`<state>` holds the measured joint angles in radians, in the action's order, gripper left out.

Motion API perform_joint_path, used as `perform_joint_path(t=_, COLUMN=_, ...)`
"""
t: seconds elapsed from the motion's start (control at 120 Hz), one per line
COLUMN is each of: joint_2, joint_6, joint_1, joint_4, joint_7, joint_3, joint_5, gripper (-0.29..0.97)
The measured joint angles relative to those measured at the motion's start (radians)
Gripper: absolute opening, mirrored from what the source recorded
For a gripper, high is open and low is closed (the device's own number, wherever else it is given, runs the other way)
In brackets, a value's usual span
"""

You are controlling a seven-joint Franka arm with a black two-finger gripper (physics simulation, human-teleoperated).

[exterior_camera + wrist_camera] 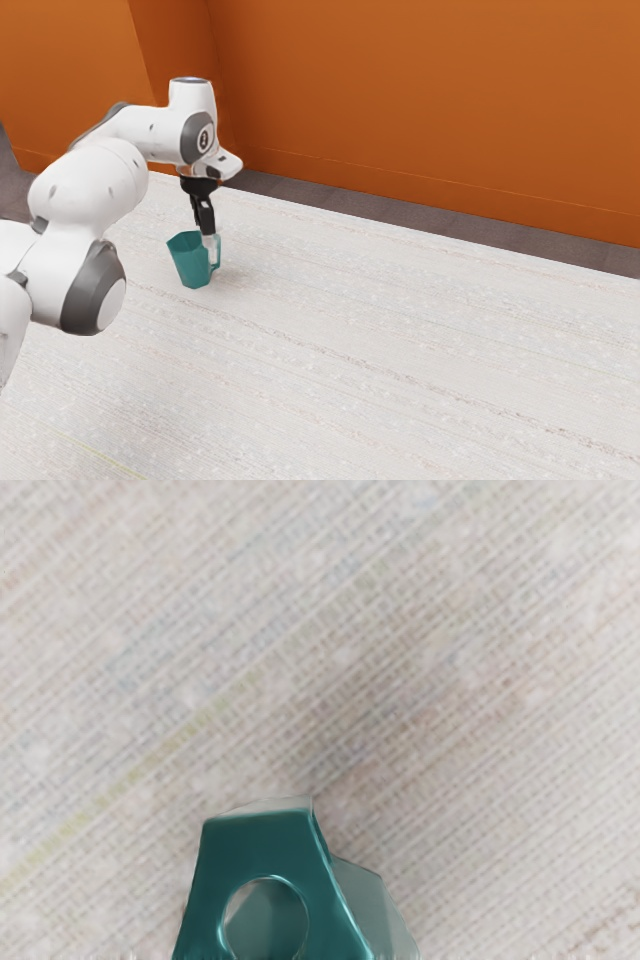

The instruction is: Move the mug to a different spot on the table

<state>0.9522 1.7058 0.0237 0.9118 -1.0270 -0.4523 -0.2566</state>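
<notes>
A teal mug (190, 260) is at the table's far left in the exterior view, slightly tilted, its open top facing up. My black gripper (209, 240) comes straight down onto the mug's right side, and its fingers stand close together, shut on the wall by the handle. In the wrist view the mug's teal handle (262, 890), with its round hole, lies right under my hand. I cannot tell whether the mug's base touches the table.
The white woven tabletop (400, 340) stretches wide to the exterior view's right and toward the front. An orange wall (420, 90) and a grey floor strip (450, 220) run behind the table's far edge.
</notes>
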Motion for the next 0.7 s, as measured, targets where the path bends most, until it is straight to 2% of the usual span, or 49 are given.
perform_joint_path(t=0.233, joint_2=0.056, joint_6=-0.047, joint_1=-0.025, joint_4=-0.063, joint_7=-0.070, joint_3=-0.044, joint_5=-0.119, gripper=0.68)
perform_joint_path(t=0.342, joint_2=0.091, joint_6=-0.057, joint_1=-0.027, joint_4=-0.141, joint_7=-0.096, joint_3=-0.058, joint_5=-0.161, gripper=0.68)
perform_joint_path(t=0.7, joint_2=0.151, joint_6=-0.036, joint_1=-0.027, joint_4=-0.160, joint_7=-0.155, joint_3=-0.107, joint_5=-0.243, gripper=0.68)
